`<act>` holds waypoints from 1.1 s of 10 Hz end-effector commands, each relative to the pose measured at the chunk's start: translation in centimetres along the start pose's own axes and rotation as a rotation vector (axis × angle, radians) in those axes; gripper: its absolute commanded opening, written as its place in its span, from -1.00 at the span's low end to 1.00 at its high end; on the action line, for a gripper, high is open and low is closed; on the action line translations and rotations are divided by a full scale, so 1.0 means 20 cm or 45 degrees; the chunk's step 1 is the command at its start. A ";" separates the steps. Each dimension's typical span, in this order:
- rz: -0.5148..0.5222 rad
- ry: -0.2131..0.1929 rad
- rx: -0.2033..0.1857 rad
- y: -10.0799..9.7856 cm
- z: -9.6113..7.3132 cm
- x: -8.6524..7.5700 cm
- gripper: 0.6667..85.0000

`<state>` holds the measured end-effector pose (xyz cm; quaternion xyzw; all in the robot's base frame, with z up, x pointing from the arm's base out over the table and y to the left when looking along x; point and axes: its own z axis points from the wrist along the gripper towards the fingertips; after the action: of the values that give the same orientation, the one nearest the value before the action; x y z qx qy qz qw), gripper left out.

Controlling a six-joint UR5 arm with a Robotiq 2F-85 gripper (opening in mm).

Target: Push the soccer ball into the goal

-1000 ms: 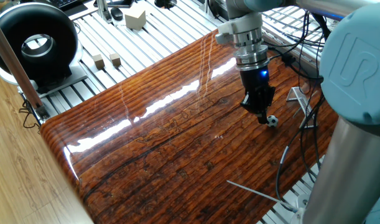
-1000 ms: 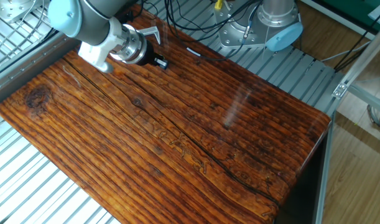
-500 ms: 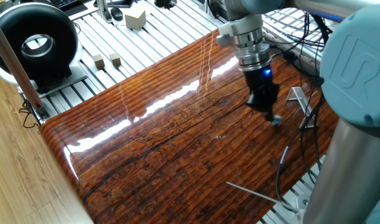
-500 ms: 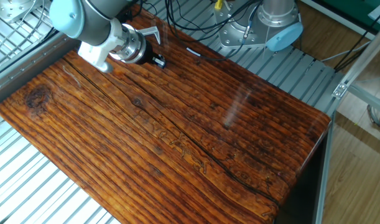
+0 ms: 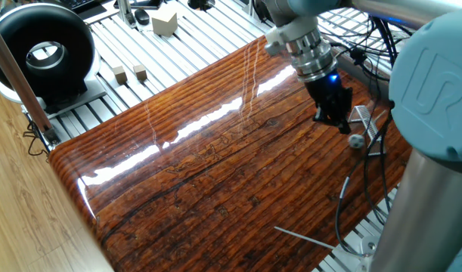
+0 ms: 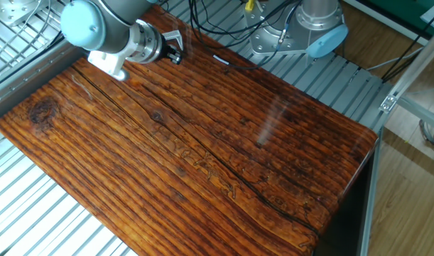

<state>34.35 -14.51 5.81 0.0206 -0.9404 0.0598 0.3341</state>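
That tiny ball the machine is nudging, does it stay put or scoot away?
Likely scoots. The tiny black-and-white ball is round and shows blurred, so it probably rolls freely. The glossy wooden tabletop probably offers little grip. It looks light, a nudge from the black tool probably suffices.

Soccer ball (image 5: pixel 355 140) just beside goal (image 5: pixel 364 121) (gripper (image 5: pixel 341 122) above), at table (image 5: pixel 215 174) edge.

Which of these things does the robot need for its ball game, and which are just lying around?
For the game:
- soccer ball, blurred, next to the goal
- goal, the silver frame at the board's edge
- gripper, right by the ball
- wooden board it rolls on

Just lying around:
- black ring-shaped device
- two small wooden cubes
- bigger pale block
- cables
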 end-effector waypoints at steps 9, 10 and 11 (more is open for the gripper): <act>0.017 -0.740 -0.339 0.57 -0.59 -0.49 -0.99; 0.011 -0.829 -0.341 0.58 -0.66 -0.52 -0.99; 0.002 -0.919 -0.338 0.57 -0.72 -0.57 -0.99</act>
<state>46.93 -3.29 6.52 -0.0100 -0.9955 -0.0531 0.0777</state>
